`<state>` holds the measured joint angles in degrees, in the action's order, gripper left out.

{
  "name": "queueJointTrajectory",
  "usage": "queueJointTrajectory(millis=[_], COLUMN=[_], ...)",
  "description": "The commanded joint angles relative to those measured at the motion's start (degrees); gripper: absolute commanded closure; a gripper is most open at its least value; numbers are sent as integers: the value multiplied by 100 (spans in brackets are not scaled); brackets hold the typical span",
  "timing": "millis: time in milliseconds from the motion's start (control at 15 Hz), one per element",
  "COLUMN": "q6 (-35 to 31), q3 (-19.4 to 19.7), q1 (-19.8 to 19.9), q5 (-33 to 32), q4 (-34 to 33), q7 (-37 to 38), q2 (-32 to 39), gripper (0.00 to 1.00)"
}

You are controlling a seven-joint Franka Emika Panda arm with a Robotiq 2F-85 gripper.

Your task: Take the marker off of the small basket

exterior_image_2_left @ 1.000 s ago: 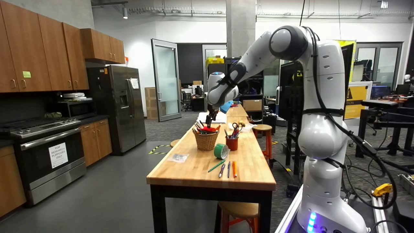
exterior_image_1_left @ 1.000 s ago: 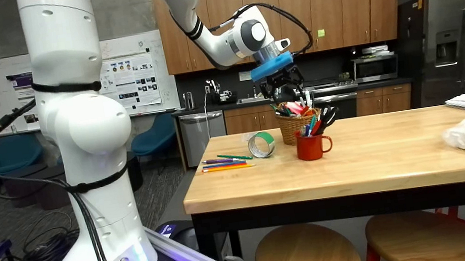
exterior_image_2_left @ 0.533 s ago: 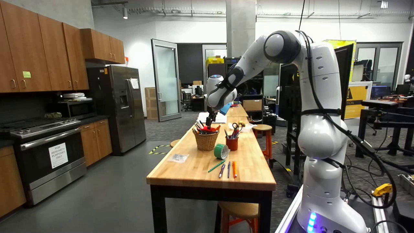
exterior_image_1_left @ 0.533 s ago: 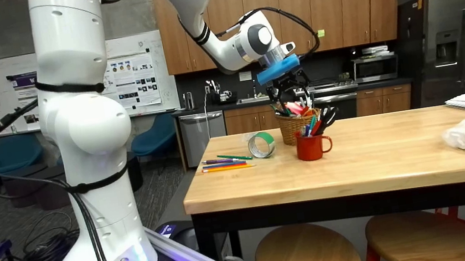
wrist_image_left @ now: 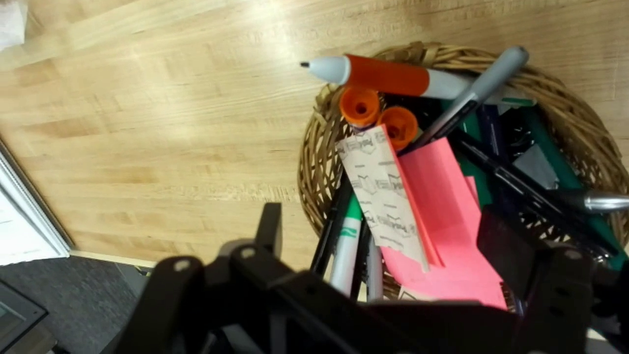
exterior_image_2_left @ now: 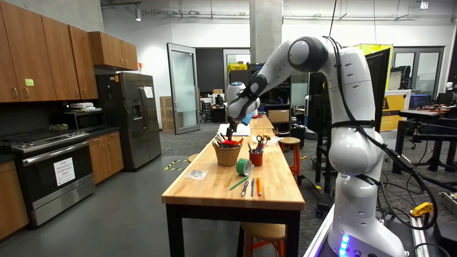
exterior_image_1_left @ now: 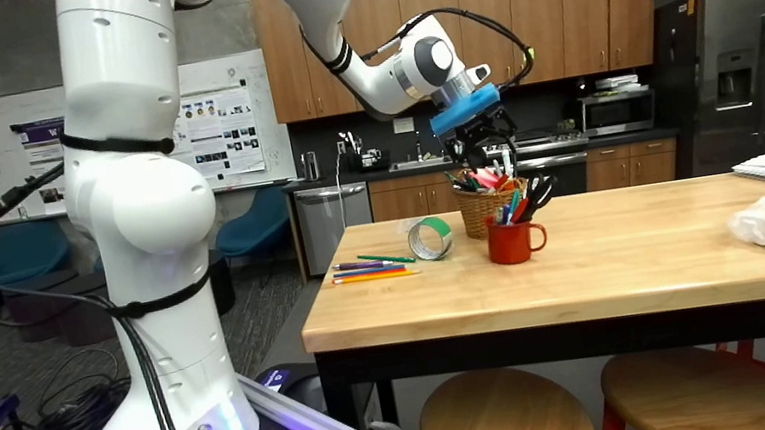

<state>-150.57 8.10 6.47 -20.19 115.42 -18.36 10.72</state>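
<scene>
Probably the target, the green-and-white marker (wrist_image_left: 347, 246) sits among pens (wrist_image_left: 331, 233) in the wicker basket (exterior_image_2_left: 227, 157) on the table (exterior_image_2_left: 214, 187), looks light, stiff and slick, and would best be pinched mid-barrel by the pincer (wrist_image_left: 385, 236), whose jaws stand apart above.

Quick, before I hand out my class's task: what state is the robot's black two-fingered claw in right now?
Black two-fingered claw: open, holding nothing, above the round brown wicker basket.
</scene>
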Motion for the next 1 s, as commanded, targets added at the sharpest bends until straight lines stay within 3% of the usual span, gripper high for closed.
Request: queueJointTrajectory(millis=[0, 333, 400, 533, 933], q6=[33, 70, 70, 94, 293], q3=[28, 5, 8, 3, -181], q1=[9, 28, 29, 33, 93], q5=[-194, -90, -94, -75, 396], q4=[-318, -553, -590, -655, -667], q7=[91, 35, 32, 19, -147], q2=[246, 476, 511, 561, 510], gripper=[0, 0, 24, 31, 79])
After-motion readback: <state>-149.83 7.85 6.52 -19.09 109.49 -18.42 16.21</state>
